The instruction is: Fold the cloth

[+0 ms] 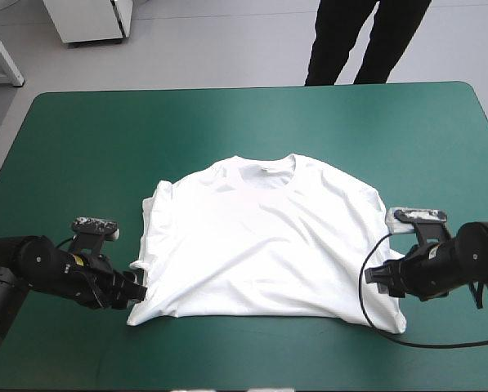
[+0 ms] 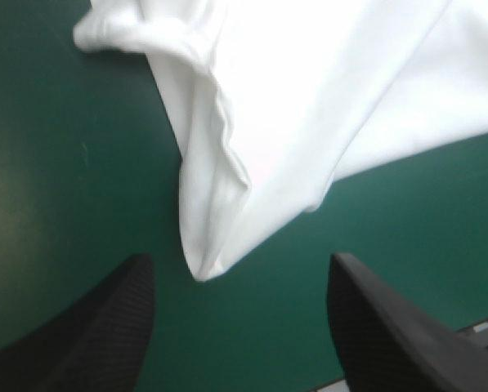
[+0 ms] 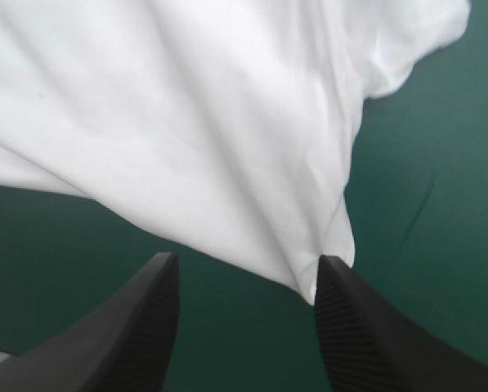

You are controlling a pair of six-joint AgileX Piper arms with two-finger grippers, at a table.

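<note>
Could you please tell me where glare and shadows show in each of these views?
High view: the T-shirt is brightly lit, its creases only faint shadows; a pale sheen lies on the table beyond the collar. Left wrist view: a glare patch on the table beside the left gripper. Right wrist view: soft shadows in the folds ahead of the right gripper, no glare.

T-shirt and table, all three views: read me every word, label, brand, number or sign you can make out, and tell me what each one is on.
No text can be read in any view.
T-shirt: plain white, no print showing.
Pale patch inside its collar: perhaps a label, too small to read.
Cover: plain teal-green, no marks or signs.
</note>
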